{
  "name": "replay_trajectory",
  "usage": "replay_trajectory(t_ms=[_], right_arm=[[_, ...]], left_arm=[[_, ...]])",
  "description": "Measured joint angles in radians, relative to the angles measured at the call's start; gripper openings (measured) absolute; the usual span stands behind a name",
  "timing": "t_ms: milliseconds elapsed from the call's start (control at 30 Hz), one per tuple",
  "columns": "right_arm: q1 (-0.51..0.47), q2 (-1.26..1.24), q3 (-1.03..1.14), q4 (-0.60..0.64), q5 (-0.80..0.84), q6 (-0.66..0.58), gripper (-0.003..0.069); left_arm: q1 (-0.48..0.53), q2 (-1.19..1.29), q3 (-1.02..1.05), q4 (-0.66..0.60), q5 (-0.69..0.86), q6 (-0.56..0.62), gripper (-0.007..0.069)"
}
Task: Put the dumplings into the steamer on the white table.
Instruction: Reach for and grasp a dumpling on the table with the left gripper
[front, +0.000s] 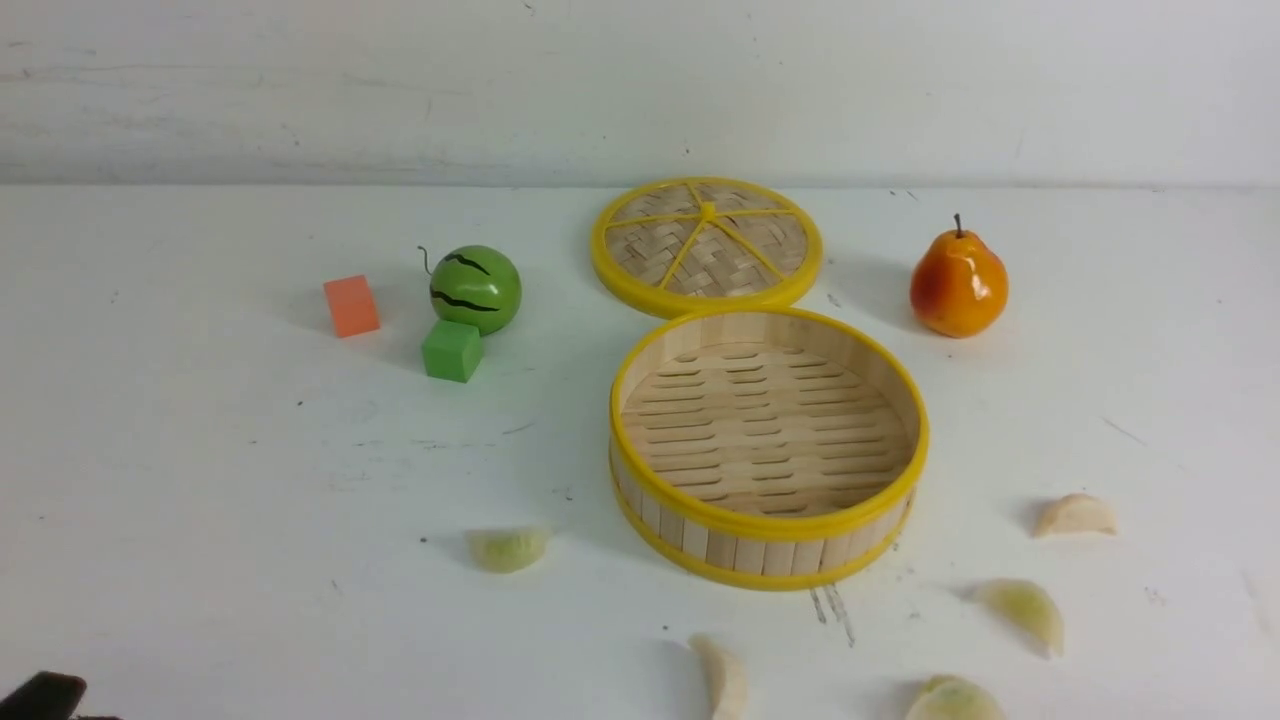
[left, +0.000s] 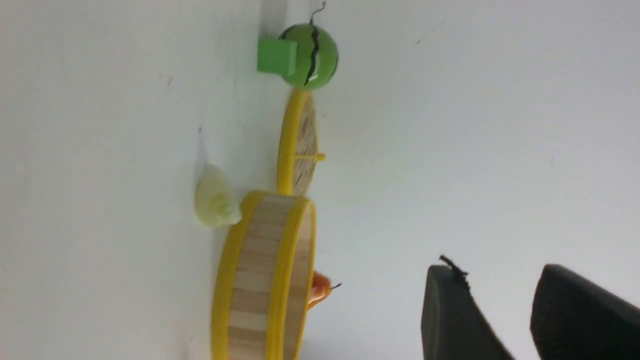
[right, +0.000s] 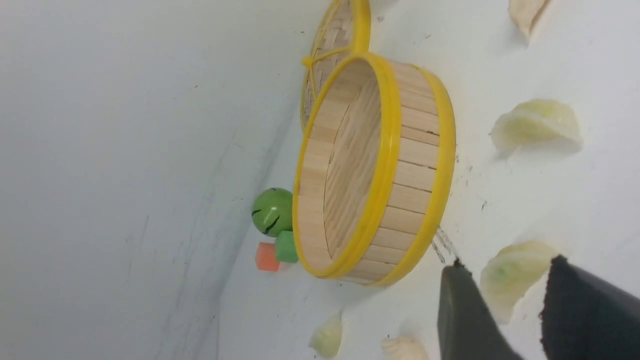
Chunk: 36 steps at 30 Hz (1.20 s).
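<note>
Loading judged at its very start: the steamer (front: 770, 515) is seen uncovered on the white table (front: 250, 600), nothing inside it. The lid (front: 708, 240) is set just behind it.

All five dumplings are out on the table. One green dumpling (front: 508, 549) is placed to the left of the steamer, one pale dumpling (front: 722, 678) in front of it. To the right, a cream dumpling (front: 1076, 515) is seen farthest back, then a light green dumpling (front: 1022, 610), then the near dumpling (front: 953, 698), cut off by the front view's lower edge.

Left gripper (left: 500, 305): fingers parted, nothing held. Right gripper (right: 520, 305): fingers also parted, nothing gripped; a dumpling shows past the gap in the right wrist view, but no contact can be confirmed.

Step in hand is judged to be the first pick. For the three on the right, the right arm is the better fit; the green one on the left is best left to the left arm. Next move: one gripper to be lowered over a dumpling, fingers lined up across its narrow width, then closed gently. Slipping is likely on the glossy curved skin. The yellow rim must be cleared before release over the slats.
</note>
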Motion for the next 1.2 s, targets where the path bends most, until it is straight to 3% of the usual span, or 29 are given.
replay_trajectory(t_ms=[133, 200, 333, 433, 567, 667, 800, 933, 1200], right_arm=[[0.000, 0.000, 0.000, -0.005, -0.002, -0.039, 0.0240], [0.000, 0.000, -0.012, -0.007, -0.002, -0.113, 0.0240], [0.000, 0.003, -0.097, -0.007, -0.035, -0.285, 0.0235], [0.000, 0.056, -0.177, -0.006, -0.062, -0.388, 0.0191], [0.000, 0.237, -0.329, -0.024, -0.052, -0.598, 0.0047], [0.000, 0.415, -0.474, -0.045, 0.039, -0.786, -0.0016], [0.004, 0.657, -0.659, -0.068, 0.262, -0.998, -0.0020], [0.053, 0.818, -0.750, -0.066, 0.397, -1.056, -0.0020], [0.200, 0.929, -0.771, -0.060, 0.420, -1.093, -0.0018]], left_arm=[[0.000, 0.000, -0.105, 0.002, 0.118, 0.250, 0.0237], [0.000, 0.000, -0.207, 0.005, 0.173, 0.462, 0.0237], [0.000, 0.086, -0.404, 0.080, 0.292, 0.696, 0.0195], [0.000, 0.226, -0.519, 0.197, 0.410, 0.727, 0.0118], [-0.004, 0.427, -0.678, 0.410, 0.588, 0.738, -0.0015], [-0.039, 0.537, -0.777, 0.547, 0.689, 0.727, -0.0014], [-0.142, 0.717, -0.912, 0.728, 0.852, 0.703, -0.0014], [-0.256, 0.883, -1.010, 0.818, 0.968, 0.702, -0.0014], [-0.453, 1.258, -1.191, 0.870, 0.981, 0.784, 0.0019]])
